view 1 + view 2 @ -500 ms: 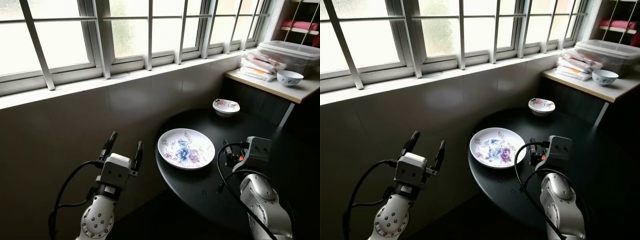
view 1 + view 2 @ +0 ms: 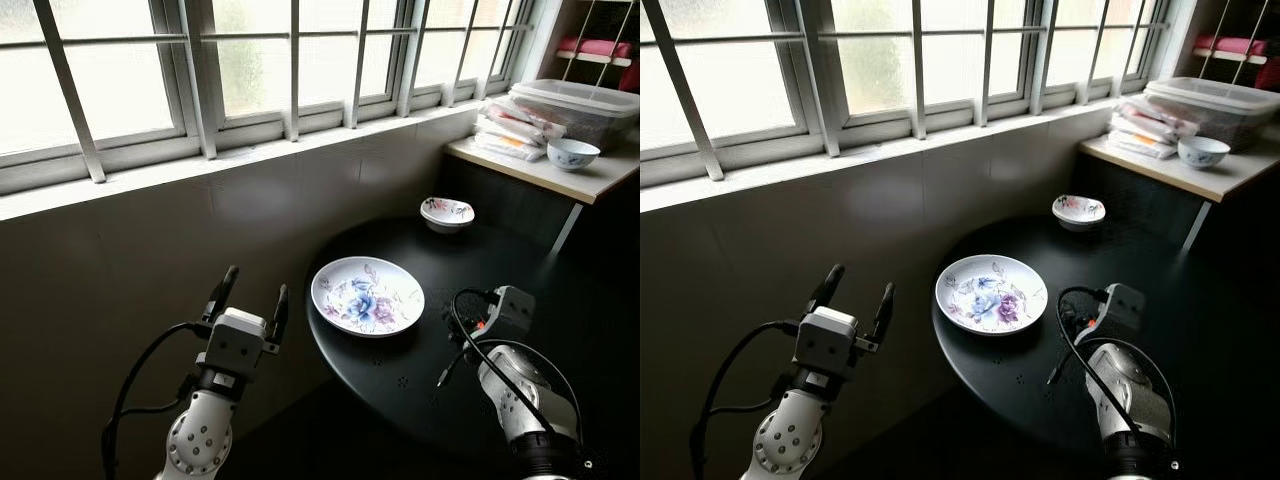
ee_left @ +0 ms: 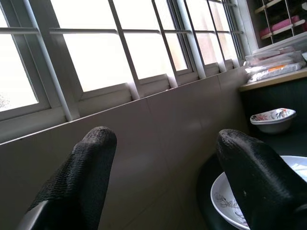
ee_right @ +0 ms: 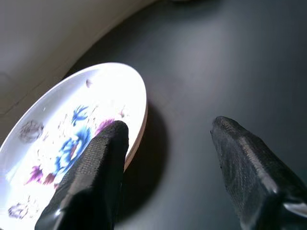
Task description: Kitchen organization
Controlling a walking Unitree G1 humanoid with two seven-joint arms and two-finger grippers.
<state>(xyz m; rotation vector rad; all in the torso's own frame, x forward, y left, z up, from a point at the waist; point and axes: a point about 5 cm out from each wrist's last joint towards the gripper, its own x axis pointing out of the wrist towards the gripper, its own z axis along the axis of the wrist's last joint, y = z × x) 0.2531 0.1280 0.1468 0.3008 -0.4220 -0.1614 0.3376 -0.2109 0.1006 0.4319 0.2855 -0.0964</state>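
A white plate with blue and purple flowers (image 2: pixel 367 296) lies on the round black table (image 2: pixel 420 370), near its left edge. A small floral bowl (image 2: pixel 447 213) sits at the table's far side. My right gripper (image 4: pixel 170 125) hovers low over the table just right of the plate, open and holding nothing, with one finger (image 4: pixel 96 163) by the plate's rim (image 4: pixel 139 129). My left gripper (image 2: pixel 257 282) is raised left of the table in front of the tiled wall, open and holding nothing.
A barred window (image 2: pixel 300 70) runs above the tiled wall (image 2: pixel 150 250). At the back right, a pale counter (image 2: pixel 560 175) carries a blue-and-white bowl (image 2: pixel 573 154), stacked packets (image 2: pixel 520 135) and a clear lidded container (image 2: pixel 590 105). The floor below the table is dark.
The whole view has shifted slightly. My right arm has sunk a little over the table. The plate, the bowl and the left gripper stay as they were.
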